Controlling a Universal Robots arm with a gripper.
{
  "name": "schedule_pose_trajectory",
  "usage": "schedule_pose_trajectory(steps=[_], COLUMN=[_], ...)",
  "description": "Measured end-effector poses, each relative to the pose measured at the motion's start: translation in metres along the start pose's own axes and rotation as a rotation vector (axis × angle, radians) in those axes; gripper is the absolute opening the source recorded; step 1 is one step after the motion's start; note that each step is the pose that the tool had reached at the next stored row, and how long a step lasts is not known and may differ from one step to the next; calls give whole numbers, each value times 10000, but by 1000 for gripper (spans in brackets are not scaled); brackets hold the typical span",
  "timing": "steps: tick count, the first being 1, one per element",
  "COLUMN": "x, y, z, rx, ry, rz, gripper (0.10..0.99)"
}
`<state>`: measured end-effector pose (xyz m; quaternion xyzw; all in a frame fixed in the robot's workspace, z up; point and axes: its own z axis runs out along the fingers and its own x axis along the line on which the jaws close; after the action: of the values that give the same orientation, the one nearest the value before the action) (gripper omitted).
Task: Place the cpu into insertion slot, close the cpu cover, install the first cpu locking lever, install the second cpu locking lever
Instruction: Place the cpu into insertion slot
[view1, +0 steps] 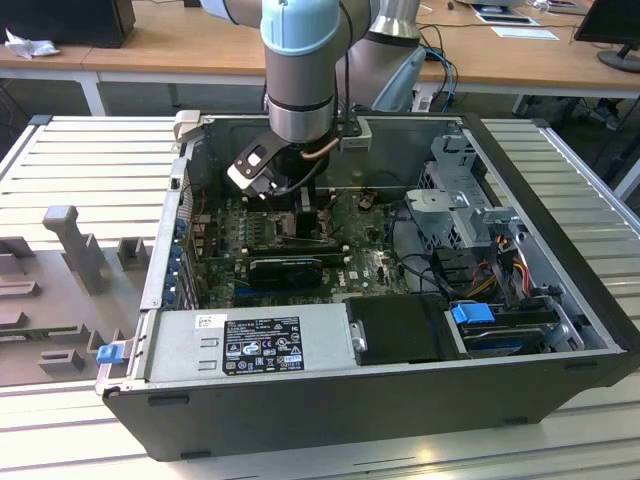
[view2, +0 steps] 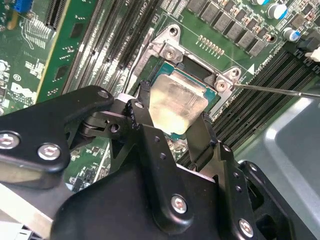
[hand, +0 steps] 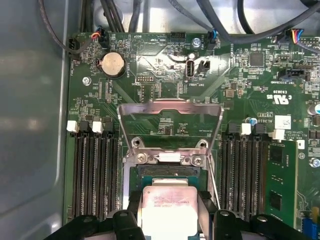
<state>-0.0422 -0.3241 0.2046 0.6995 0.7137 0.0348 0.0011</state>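
Now the cpu (view2: 177, 102) is clamped by its edges in the pincer (view2: 174, 111), narrowed onto it, right over the socket (hand: 145, 172) of the motherboard (hand: 250, 75); the cpu cover (hand: 170, 104) is seen swung open at the socket's edge

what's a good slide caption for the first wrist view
The pincer grips the cpu at the open socket, with the hinged cpu cover swung open.

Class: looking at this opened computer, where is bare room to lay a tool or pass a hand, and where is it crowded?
Free: the ribbed table flanking the case on the exterior view's right, and the flat power supply top. Crowded: the gripper holds the cpu at the socket, hemmed by memory slots and the raised cpu cover.
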Motion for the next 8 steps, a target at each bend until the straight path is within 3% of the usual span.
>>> schedule_pose_trajectory(steps=[3,7,8], x=[9,27,30], y=[17,29,31], z=[9,11,12], rx=[2,5,5], ry=[-30,-251,-256], rz=[2,12,14], gripper=[533,533,533])
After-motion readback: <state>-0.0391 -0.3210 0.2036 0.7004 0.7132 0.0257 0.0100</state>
